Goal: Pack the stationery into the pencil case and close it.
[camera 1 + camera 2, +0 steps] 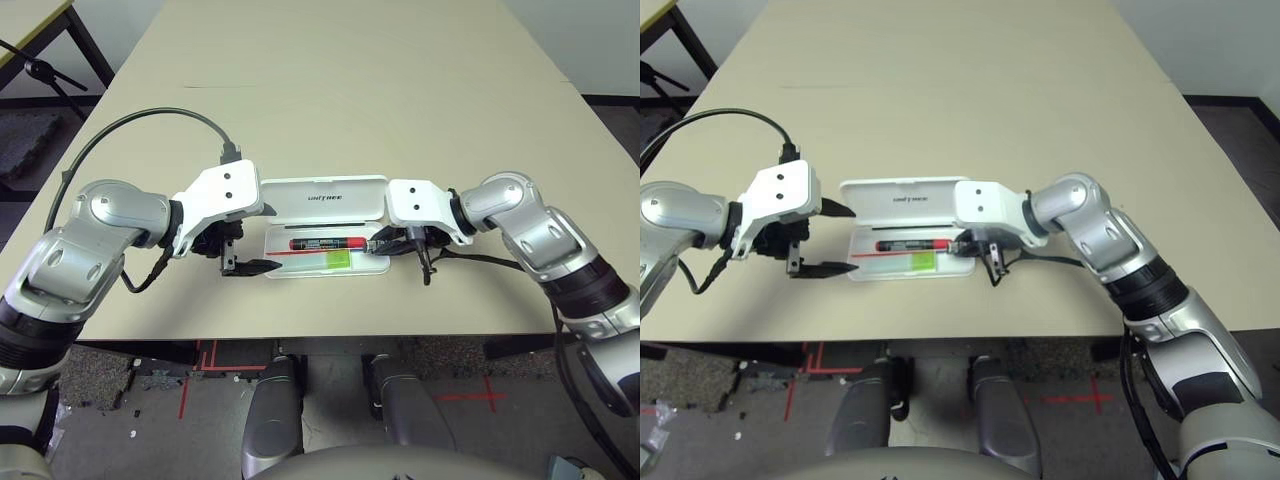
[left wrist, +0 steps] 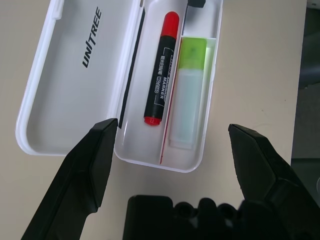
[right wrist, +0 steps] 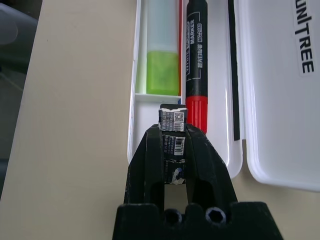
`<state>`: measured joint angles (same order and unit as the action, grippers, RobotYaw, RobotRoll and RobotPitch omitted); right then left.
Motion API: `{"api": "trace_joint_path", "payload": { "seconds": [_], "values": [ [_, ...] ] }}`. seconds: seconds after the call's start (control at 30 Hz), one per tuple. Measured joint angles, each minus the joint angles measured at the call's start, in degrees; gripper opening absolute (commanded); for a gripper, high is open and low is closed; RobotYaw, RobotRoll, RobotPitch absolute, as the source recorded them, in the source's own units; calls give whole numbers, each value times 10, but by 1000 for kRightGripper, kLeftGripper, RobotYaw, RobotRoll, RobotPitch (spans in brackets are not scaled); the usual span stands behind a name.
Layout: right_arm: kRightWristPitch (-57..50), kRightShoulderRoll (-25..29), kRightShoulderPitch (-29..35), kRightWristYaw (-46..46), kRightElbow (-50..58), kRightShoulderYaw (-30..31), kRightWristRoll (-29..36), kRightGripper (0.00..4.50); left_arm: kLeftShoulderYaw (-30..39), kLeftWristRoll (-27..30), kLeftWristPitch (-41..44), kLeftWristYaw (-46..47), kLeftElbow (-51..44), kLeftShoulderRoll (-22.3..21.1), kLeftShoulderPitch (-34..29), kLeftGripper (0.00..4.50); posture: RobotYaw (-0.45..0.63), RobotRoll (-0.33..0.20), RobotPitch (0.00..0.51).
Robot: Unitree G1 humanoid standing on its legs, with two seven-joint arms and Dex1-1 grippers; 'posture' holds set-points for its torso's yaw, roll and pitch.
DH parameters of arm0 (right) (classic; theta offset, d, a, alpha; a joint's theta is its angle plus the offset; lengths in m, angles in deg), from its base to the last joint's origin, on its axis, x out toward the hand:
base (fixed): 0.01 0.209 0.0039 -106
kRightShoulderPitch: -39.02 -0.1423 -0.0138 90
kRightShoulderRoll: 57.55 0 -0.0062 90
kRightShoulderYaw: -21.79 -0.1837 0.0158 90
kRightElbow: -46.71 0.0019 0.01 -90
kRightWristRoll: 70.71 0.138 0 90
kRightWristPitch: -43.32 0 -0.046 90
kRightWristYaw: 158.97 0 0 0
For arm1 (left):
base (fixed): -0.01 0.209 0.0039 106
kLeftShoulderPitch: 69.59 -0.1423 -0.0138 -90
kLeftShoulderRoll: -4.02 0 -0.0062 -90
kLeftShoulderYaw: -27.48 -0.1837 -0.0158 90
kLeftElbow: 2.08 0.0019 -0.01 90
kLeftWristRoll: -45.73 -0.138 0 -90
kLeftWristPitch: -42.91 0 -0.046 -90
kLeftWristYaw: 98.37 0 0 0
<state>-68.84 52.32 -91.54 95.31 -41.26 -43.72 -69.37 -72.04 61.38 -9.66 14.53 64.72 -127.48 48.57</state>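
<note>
The pencil case (image 2: pixel 75 100) is smooth, glossy white plastic, the marker pen (image 2: pixel 161 75) shiny red-and-black plastic, the gripper fingers (image 2: pixel 90 170) matt black, and the table (image 1: pixel 350 90) matt beige.

The right gripper (image 3: pixel 172 131) was clamped on a small dark clip (image 3: pixel 172 121) bearing a printed label, held over the right end of the open pencil case (image 3: pixel 235 145). Inside the case, the red-and-black marker pen (image 3: pixel 196 65) lay lengthwise, touching the clip's far corner or just beside it. The white stick with lime-green cap (image 3: pixel 162 55) lay alongside the marker, across a red stripe (image 3: pixel 180 50) from it. The lid showed "UNITREE" lettering (image 3: pixel 303 35).
</note>
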Motion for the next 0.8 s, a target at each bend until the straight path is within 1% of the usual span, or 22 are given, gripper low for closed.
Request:
{"api": "trace_joint_path", "payload": {
  "seconds": [0.23, 0.27, 0.3, 0.53, 0.57, 0.6, 0.8],
  "values": [
    [1, -8, 0, 0, 0, 12, -9, 300, 0, 0, 1, 4, -5, 0, -1, 4500, 43, 0, 163],
    [1, -8, 0, 0, 0, 12, -9, 1025, 0, 0, 1, 4, -5, 0, -1, 4500, 43, 0, 163],
    [1, -8, 0, 0, 0, 13, -9, 1260, 0, 0, 1, 4, -5, 0, -1, 4500, 43, 0, 163],
    [-5, -6, 0, 1, 0, 11, -3, 3901, 0, 0, 1, 6, -4, 0, -1, 4500, 40, 0, 158],
    [-11, -4, 0, 3, 0, 8, 4, 4345, 0, 0, 1, 6, -4, 0, -1, 4500, 38, 0, 158],
    [-24, -1, 1, 10, 2, 0, 17, 4485, 0, -1, 0, 7, -3, 0, -1, 4500, 38, 0, 158],
    [-96, 73, 2, 56, -1, -69, 93, 4485, 0, -3, -3, 8, 18, -6, -20, 4500, 26, 0, 160]
  ]
}}
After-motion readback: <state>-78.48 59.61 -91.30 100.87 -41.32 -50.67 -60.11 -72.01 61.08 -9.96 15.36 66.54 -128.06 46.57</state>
